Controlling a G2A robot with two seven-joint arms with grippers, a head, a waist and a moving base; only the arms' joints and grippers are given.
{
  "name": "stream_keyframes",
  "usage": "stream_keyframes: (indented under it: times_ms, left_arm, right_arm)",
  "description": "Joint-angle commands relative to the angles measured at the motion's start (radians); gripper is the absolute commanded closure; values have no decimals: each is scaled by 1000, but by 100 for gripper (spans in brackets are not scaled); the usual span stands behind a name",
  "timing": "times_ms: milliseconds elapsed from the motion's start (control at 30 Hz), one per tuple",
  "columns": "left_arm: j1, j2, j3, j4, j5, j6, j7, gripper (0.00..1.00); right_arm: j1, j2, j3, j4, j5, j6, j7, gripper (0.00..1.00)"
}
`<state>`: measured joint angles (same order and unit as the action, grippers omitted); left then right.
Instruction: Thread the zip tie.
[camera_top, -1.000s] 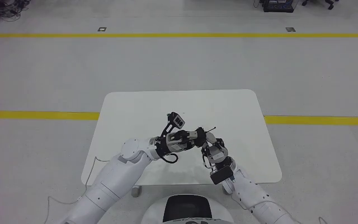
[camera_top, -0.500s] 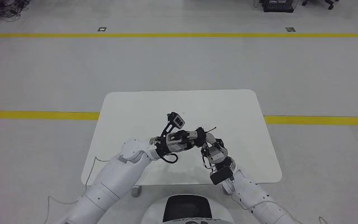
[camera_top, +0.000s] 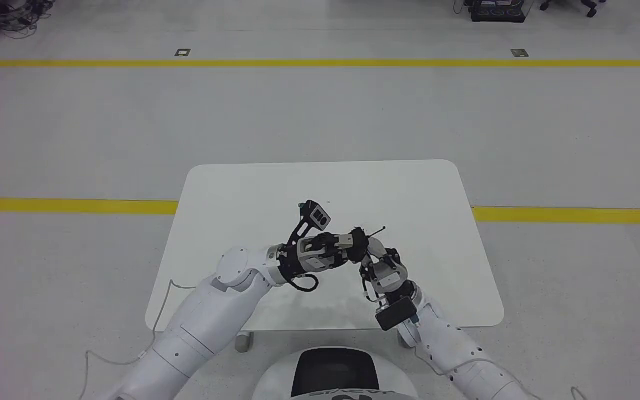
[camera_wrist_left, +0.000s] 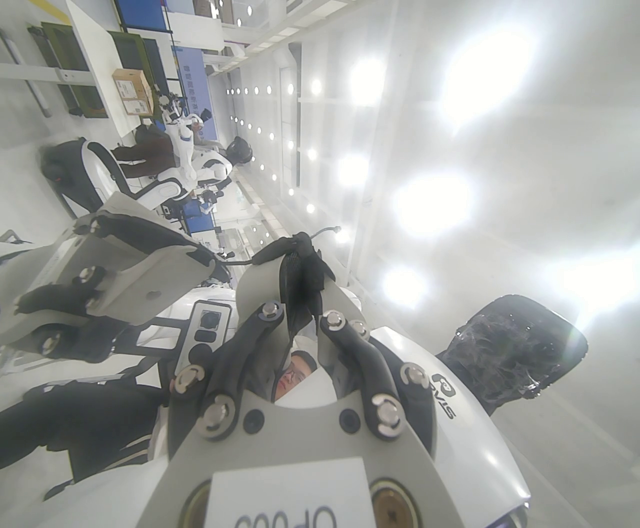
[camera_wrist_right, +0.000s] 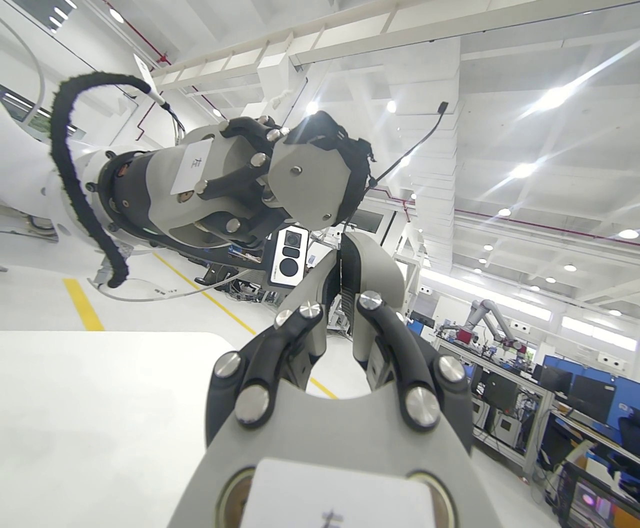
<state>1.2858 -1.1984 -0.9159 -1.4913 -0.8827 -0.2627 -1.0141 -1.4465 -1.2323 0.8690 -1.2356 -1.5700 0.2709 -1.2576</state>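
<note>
White surface (camera_top: 240, 200) below; both arms raised above its near half, wrists turned in toward each other, grippers almost touching in mid-air. Left gripper (camera_top: 352, 243): jaws pressed together, pinching the zip tie (camera_wrist_right: 410, 152) among its dark pads. From that grip the strap runs free, up and away, to its small squared end. Right gripper (camera_top: 374, 262): sits just beneath the left one, jaws pressed together. A thin black line drops from the left jaws to the right fingertips, so it appears to be pinching a second stretch of the same strap; contact is too fine to confirm. The zip tie is held wholly in the air between the two grippers, clear of the surface. Judged step: alignment and feeding, tail toward head, with no closed loop visible. Next move calls for fine relative positioning: bring the tail end square to the head's slot and keep the strap untwisted. Both pinches need to stay firm enough that the thin strap does not slip or buckle when pushed.
</note>
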Motion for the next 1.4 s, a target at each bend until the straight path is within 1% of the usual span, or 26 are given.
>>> stream_keyframes:
  times_ms: [0,667,1367]
  left_arm:
    - [0,0,0,0,0,0,0,100]
    - [0,0,0,0,0,0,0,100]
    - [0,0,0,0,0,0,0,100]
  right_arm:
    - [0,1,-2,-1,0,2,1,100]
    - [3,13,-22,15,0,12,9,100]
    - [24,5,-47,57,0,1,20,100]
